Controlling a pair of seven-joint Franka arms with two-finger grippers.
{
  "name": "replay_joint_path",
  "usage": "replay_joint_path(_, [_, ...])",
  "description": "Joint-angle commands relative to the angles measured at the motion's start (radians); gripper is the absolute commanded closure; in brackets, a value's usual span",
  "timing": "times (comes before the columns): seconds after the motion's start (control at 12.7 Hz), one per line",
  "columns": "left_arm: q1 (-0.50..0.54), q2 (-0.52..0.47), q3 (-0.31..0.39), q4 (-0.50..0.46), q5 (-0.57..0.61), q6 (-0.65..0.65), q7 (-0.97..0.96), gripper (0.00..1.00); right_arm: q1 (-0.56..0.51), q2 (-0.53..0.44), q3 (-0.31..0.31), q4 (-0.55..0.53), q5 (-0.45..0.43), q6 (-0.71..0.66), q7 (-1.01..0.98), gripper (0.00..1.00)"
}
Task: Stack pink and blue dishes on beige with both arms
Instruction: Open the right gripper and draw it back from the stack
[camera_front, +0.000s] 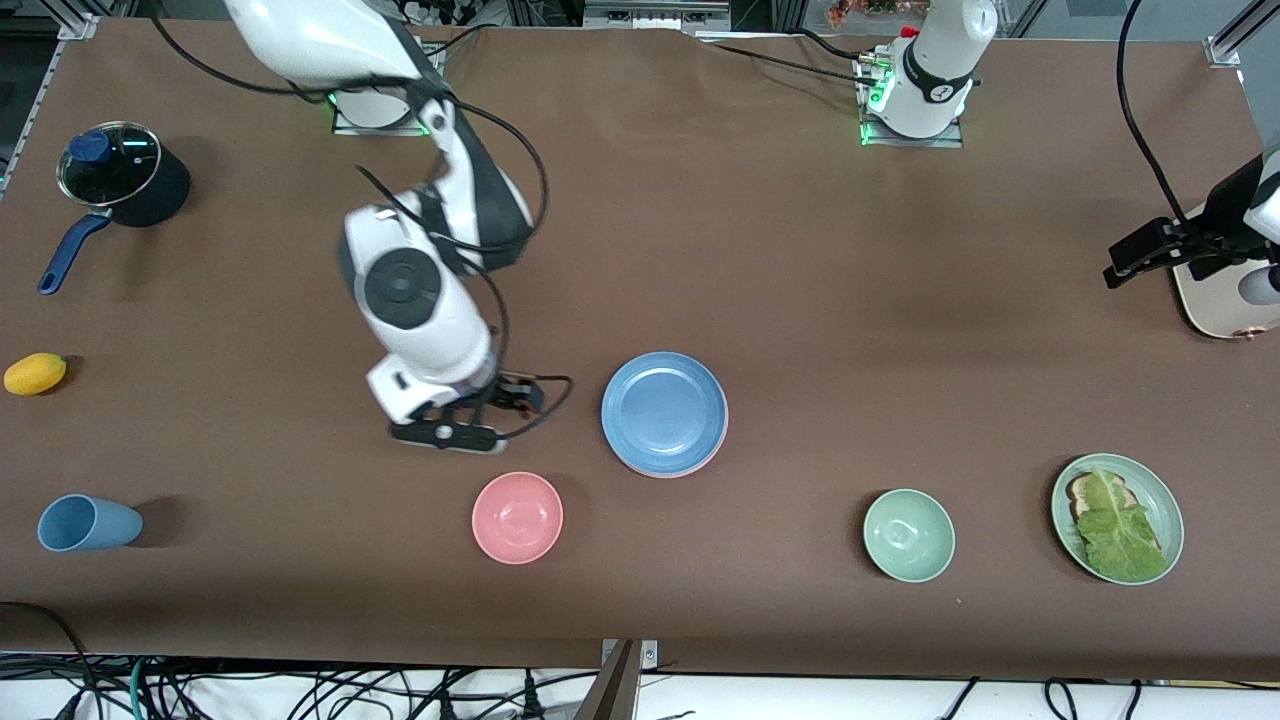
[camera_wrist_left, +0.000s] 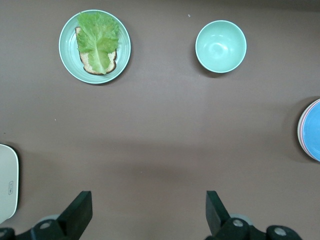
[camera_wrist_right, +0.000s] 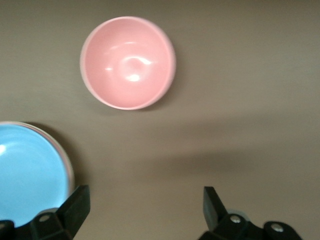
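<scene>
- You see the blue plate (camera_front: 664, 411) on top of a stack near the middle of the desk (camera_front: 760, 250), with the pink plate (camera_front: 716, 448) showing only as a thin salmon edge directly beneath it.
- You can make out pale rims under the blue one at the edge of the left wrist view, but you cannot clearly pick out the beige plate anywhere.
- Your right tool (camera_front: 447, 434) hangs over bare desk beside the stack, toward the right arm's end, and just farther from the front camera than the pink bowl (camera_front: 517, 517).
- In the right wrist view its fingers (camera_wrist_right: 75, 207) stand wide apart with nothing between them; the pink bowl (camera_wrist_right: 128, 62) and part of the blue plate (camera_wrist_right: 30, 172) lie below.
- Your left tool (camera_front: 1150, 254) sits at the left arm's end of the desk, over the edge of the cream toaster (camera_front: 1222, 305), and that arm waits there.
- In the left wrist view its fingers (camera_wrist_left: 79, 212) are also spread wide and empty above brown desk.
- The green bowl (camera_front: 909, 535) and the green plate (camera_front: 1117, 518) carrying toast and a lettuce leaf (camera_front: 1118, 526) stand nearer the front camera, toward the left arm's end.
- At the right arm's end you have a lidded dark pot (camera_front: 120, 185), a yellow lemon (camera_front: 35, 373) and a blue cup (camera_front: 86, 523) lying on its side.
</scene>
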Motion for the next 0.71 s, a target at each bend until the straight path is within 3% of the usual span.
replay_joint_path(0.0, [0.002, 0.001, 0.000, 0.009, -0.021, -0.004, 0.001, 0.00, -0.001, -0.157, -0.069, -0.044, 0.007, -0.174, -0.139, 0.00])
replay_joint_path(0.16, [0.004, 0.001, 0.000, 0.008, -0.019, -0.008, 0.004, 0.00, -0.002, -0.270, -0.100, -0.096, 0.009, -0.254, -0.167, 0.00])
replay_joint_path(0.39, [-0.007, 0.003, 0.000, 0.008, -0.013, -0.002, 0.009, 0.00, -0.008, -0.395, -0.097, -0.211, -0.004, -0.267, -0.193, 0.00])
replay_joint_path(0.55, [-0.007, 0.001, 0.000, 0.009, -0.010, -0.002, 0.011, 0.00, -0.115, -0.461, -0.044, -0.246, -0.005, -0.297, -0.266, 0.00])
replay_joint_path(0.63, [-0.007, 0.001, 0.000, 0.009, -0.008, -0.002, 0.009, 0.00, -0.208, -0.485, 0.027, -0.246, -0.008, -0.316, -0.300, 0.00])
